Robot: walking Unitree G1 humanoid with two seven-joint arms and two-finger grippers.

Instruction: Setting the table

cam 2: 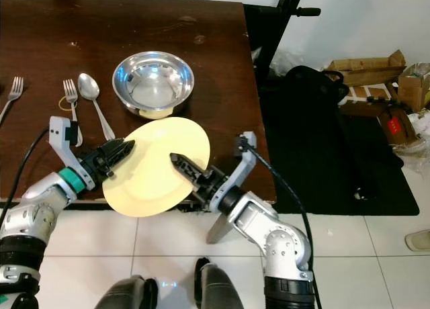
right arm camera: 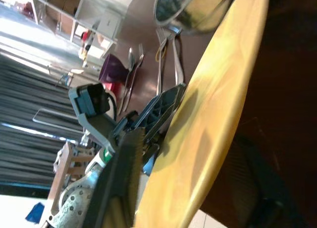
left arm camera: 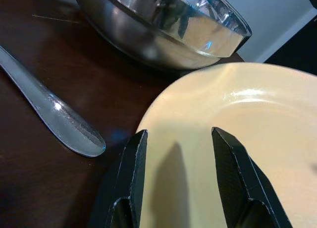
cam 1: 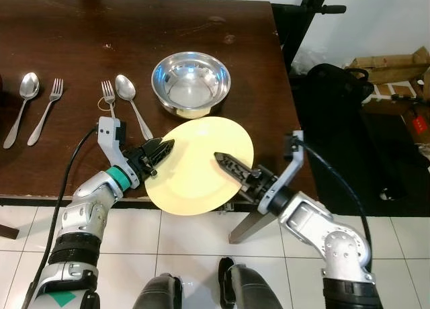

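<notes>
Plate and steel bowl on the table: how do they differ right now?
The yellow plate is flat, matte and pale; the steel bowl is deep, shiny and reflective. The plate hangs partly over the near table edge; the bowl sits fully on the table. The left pincer and right pincer are at the plate; neither is at the bowl. Both are round and look empty, and the plate's far rim reaches the bowl.

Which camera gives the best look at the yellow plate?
The left eye view: the whole plate shows, overhanging the table edge between both grippers. The right eye view matches it. The left wrist view shows its rim near the bowl; the right wrist view shows it edge-on.
</notes>
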